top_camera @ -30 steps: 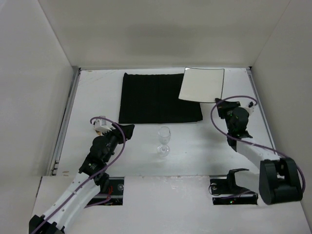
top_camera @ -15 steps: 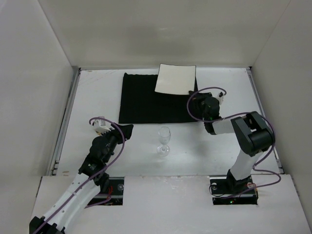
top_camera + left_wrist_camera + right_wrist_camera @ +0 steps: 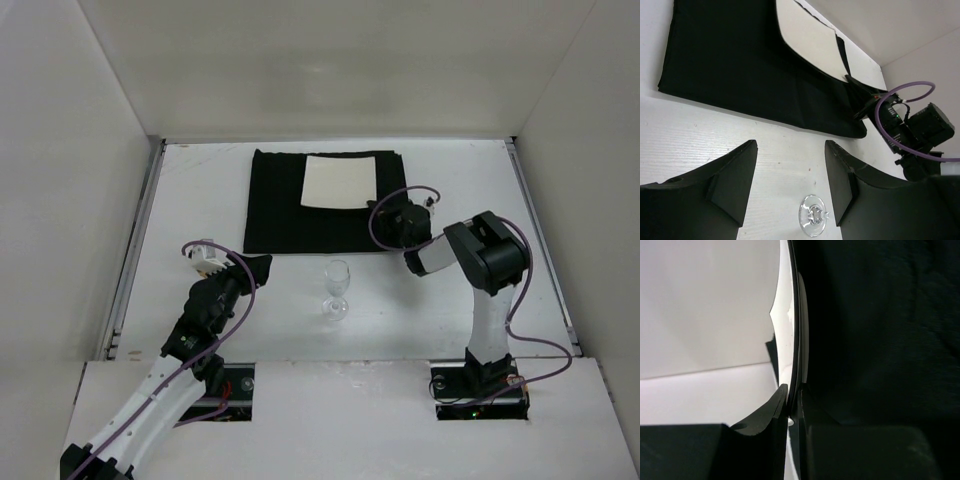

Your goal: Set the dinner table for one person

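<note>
The white dinner table carries a black placemat at the back. My right gripper is shut on the right edge of a square white plate and holds it over the placemat. In the right wrist view the plate's thin rim runs between the two closed fingers, with the dark placemat beyond. A clear wine glass stands upright in front of the placemat. My left gripper is open and empty, left of the glass; its wrist view shows the glass foot between the fingers.
White walls enclose the table on three sides. Metal side rails run along its left and right edges. The right arm's purple cable loops above the placemat's right edge.
My right gripper has carried the plate leftward from the table's back right to over the placemat. The left arm and the wine glass have not moved.
</note>
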Controlling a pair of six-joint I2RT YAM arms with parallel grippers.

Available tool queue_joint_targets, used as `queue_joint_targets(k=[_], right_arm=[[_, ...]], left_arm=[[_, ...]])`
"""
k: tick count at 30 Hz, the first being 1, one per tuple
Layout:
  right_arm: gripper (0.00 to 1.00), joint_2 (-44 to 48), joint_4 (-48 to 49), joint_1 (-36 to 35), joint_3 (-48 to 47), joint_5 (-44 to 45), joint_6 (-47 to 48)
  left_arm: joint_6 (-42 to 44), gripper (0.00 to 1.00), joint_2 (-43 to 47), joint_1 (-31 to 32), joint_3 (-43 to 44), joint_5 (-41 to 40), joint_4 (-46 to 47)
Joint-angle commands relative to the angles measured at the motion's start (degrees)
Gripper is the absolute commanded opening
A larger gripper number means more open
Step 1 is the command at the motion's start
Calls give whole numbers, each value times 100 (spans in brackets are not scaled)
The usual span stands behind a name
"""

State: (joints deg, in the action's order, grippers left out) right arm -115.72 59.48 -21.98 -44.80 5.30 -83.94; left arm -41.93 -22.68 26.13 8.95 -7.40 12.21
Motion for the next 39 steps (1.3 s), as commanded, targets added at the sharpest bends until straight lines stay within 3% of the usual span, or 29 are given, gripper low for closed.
queue_joint_targets(k=[1, 15, 30, 32, 34, 37, 39], right_arm=[[0, 226, 2463, -127, -504, -231, -492], [0, 111, 2893, -294, -346, -407, -245], [1, -346, 3263, -470, 85, -3, -325], [5, -372, 3254, -478, 103, 24, -325], [17, -390, 3219, -496, 129, 76, -333], [43, -364, 3157, -531, 199, 146, -298], [52, -285, 3087, -531, 269, 199, -255]], left_arm=[[106, 53, 35, -7, -25, -69, 142], [150, 53, 88, 54, -25, -130, 98], [150, 53, 88, 63, -34, -130, 80], [150, 53, 88, 63, -34, -130, 80], [150, 53, 88, 63, -34, -130, 80], [150, 53, 70, 63, -34, -130, 80], [150, 53, 62, 63, -34, -130, 80]])
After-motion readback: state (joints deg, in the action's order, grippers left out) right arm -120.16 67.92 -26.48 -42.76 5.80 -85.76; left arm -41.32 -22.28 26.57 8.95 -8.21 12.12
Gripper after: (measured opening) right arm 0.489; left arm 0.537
